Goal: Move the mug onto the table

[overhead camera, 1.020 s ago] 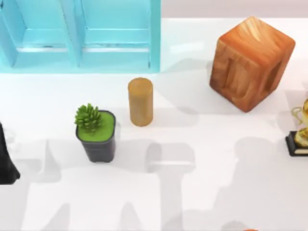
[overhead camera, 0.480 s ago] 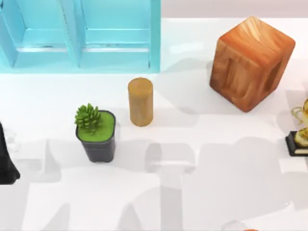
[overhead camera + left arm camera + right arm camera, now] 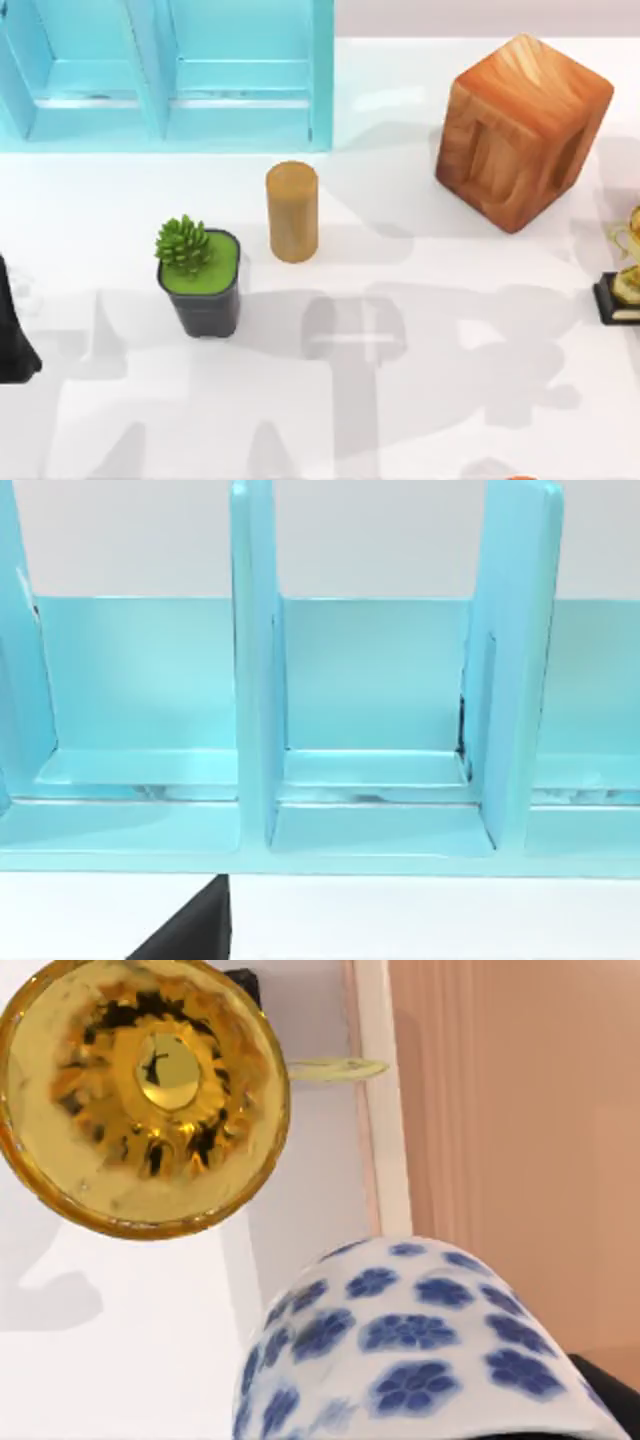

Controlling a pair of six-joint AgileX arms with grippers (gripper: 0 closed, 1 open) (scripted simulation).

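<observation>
Our top view looks down at a slant on the tabletop (image 3: 420,400). Our left wrist view faces the shelf (image 3: 380,680) squarely, near it. Our right wrist view looks down close over the trophy (image 3: 145,1090), shared with the top view's right edge.

bright, even light falls on the glossy white bench (image 3: 450,420), where soft grey overlapping shadows spread across its middle and right, while the shiny gold trophy cup (image 3: 140,1090) shows dark mottled reflections inside its bowl.
</observation>
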